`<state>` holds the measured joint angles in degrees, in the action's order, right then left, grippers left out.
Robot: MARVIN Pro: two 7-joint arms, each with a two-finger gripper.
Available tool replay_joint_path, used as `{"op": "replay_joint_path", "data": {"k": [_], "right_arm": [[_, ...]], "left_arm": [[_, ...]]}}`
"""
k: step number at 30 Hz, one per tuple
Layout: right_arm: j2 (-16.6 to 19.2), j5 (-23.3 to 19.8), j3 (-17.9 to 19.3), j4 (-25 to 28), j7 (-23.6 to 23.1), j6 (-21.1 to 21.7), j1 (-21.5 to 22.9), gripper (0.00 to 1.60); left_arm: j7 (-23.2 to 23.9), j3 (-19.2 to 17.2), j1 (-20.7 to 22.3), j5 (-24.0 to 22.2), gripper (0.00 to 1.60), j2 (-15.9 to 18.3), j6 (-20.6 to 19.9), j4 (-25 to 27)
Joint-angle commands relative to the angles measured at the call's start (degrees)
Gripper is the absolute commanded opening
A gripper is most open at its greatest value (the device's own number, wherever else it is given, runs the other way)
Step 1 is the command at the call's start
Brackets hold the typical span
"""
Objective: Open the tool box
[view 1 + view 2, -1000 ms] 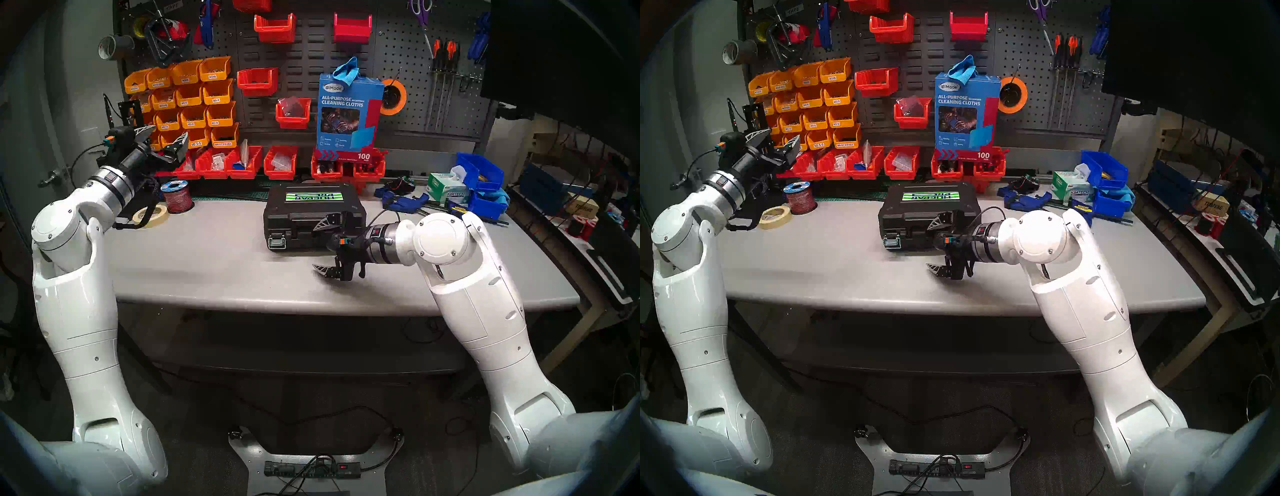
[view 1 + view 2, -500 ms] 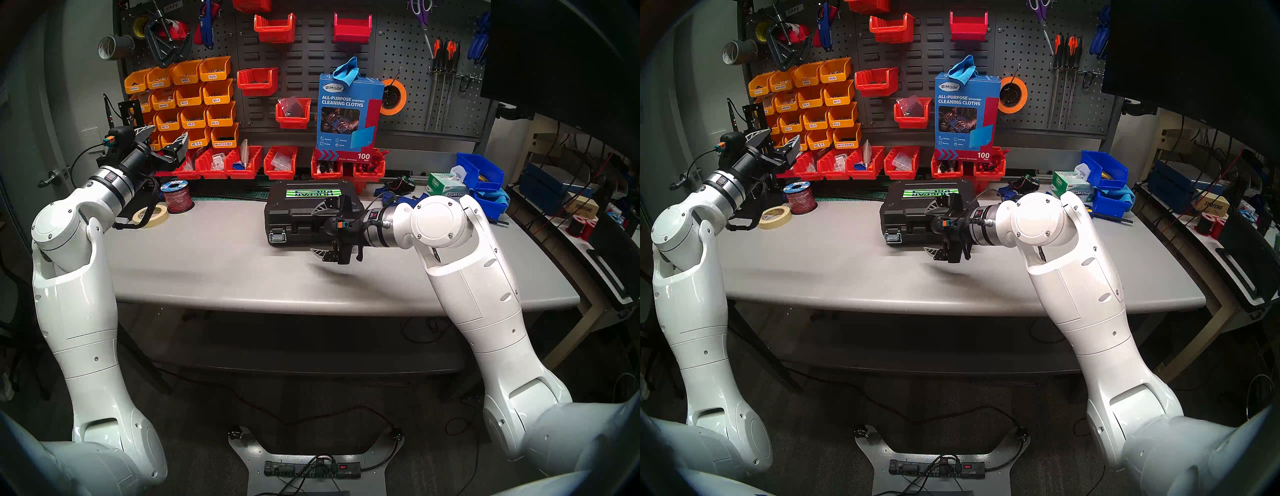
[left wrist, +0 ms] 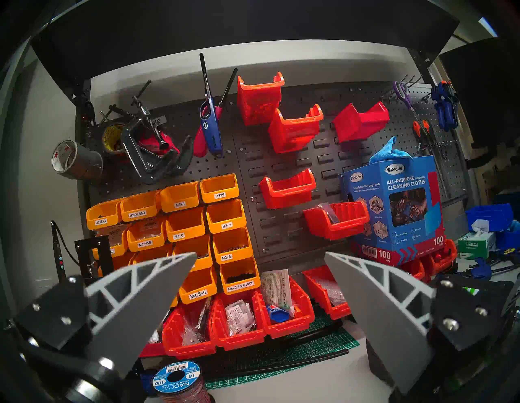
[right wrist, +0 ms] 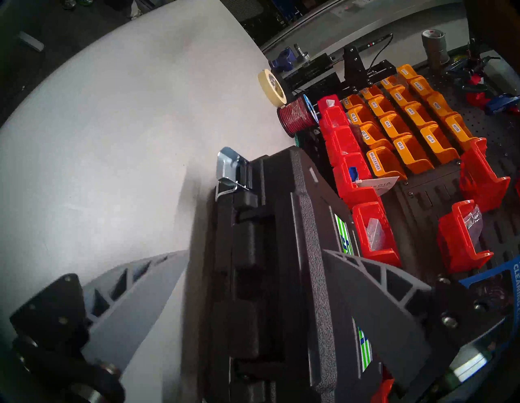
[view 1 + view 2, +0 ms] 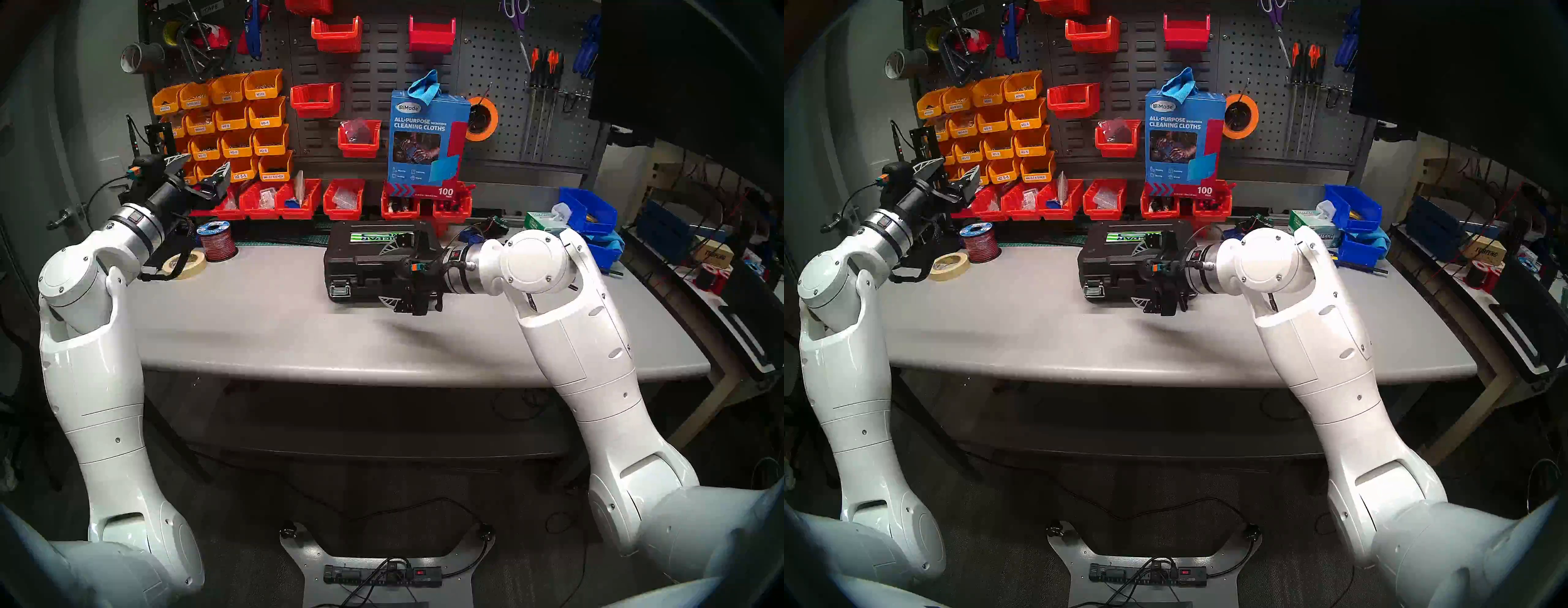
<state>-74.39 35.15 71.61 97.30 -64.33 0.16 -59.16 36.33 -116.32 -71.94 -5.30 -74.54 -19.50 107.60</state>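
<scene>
The black tool box (image 5: 365, 265) (image 5: 1119, 265) lies flat mid-table, its green-and-white label (image 5: 373, 237) partly hidden by my right gripper. A silver latch (image 5: 340, 291) (image 4: 231, 171) shows at its front left; the other latch is hidden behind the wrist. My right gripper (image 5: 392, 274) (image 5: 1146, 276) (image 4: 256, 253) is open and straddles the box's front right edge. One finger (image 4: 374, 292) lies over the lid and the other (image 4: 140, 284) is low, in front of the box. My left gripper (image 5: 205, 163) (image 3: 260, 253) is open and empty, raised at the far left, clear of the box.
A masking tape roll (image 5: 184, 263) and a red wire spool (image 5: 217, 242) sit left of the box. Red bins (image 5: 297, 199) line the back. Blue clamps (image 5: 477, 232), a tissue box (image 5: 541, 220) and blue bins (image 5: 587, 212) crowd the right rear.
My right gripper has moved away from me and up, from the bare table in front of the box to around its front right edge. The left arm has not moved.
</scene>
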Motion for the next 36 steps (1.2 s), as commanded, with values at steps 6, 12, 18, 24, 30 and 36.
{"op": "replay_joint_path", "data": {"k": [6, 12, 18, 24, 30, 36], "right_arm": [[-1.0, 1.5, -0.8, -3.2, 1.4, -0.8, 2.7, 1.6], [-0.8, 1.9, -0.8, -3.3, 1.3, -0.6, 2.5, 1.6], [0.6, 2.4, -0.4, -1.2, 0.4, 0.6, 0.8, 1.6], [1.8, 3.1, -0.1, 1.7, -0.3, 1.9, -1.6, 1.6], [1.8, 3.8, 0.1, 3.2, -0.7, 2.8, -3.2, 1.55], [1.1, 4.5, -0.1, 3.3, -0.3, 3.7, -3.5, 1.59]], "left_arm": [[0.1, -0.1, 0.4, -0.4, 1.6, 0.1, 0.1, 0.6], [0.0, -0.1, 0.4, -0.4, 1.6, 0.1, 0.1, 0.6], [0.0, -0.1, 0.4, -0.5, 1.6, 0.2, 0.1, 0.6], [-0.1, 0.0, 0.3, -0.6, 1.6, 0.2, 0.1, 0.6], [-0.1, 0.0, 0.3, -0.6, 1.6, 0.3, 0.1, 0.6], [-0.2, 0.0, 0.3, -0.7, 1.6, 0.3, 0.1, 0.6]]}}
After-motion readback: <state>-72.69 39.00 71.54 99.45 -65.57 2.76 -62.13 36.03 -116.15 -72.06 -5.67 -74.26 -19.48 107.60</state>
